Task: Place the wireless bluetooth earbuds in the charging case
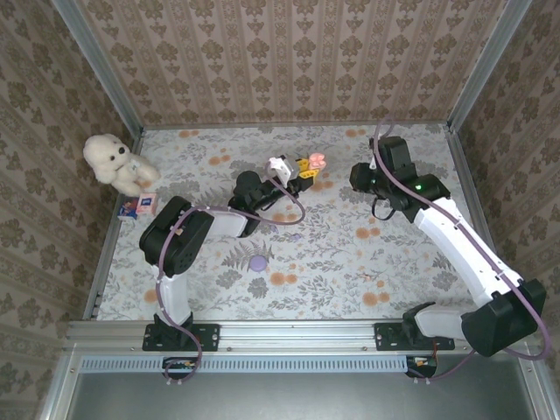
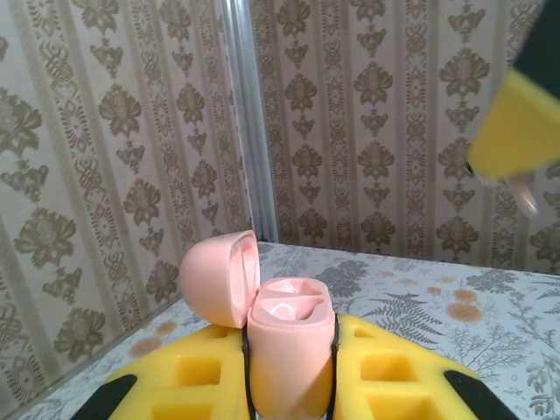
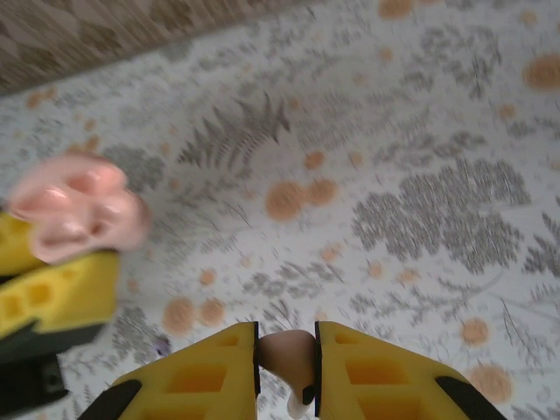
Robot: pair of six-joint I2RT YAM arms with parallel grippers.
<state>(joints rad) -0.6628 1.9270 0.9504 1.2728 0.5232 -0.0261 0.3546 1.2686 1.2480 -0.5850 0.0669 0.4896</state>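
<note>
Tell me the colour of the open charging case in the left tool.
The charging case is pale pink, clearest in the left wrist view.

— The left arm and right arm were white tubes with black joints, purple cables trailing!
— Yellow fingers, square pockets; a green light glowed.

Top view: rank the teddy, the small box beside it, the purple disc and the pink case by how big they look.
1. teddy
2. box
3. purple disc and pink case: these look about alike. The case is held up, nearer the camera, so I won't rank the two.
</note>
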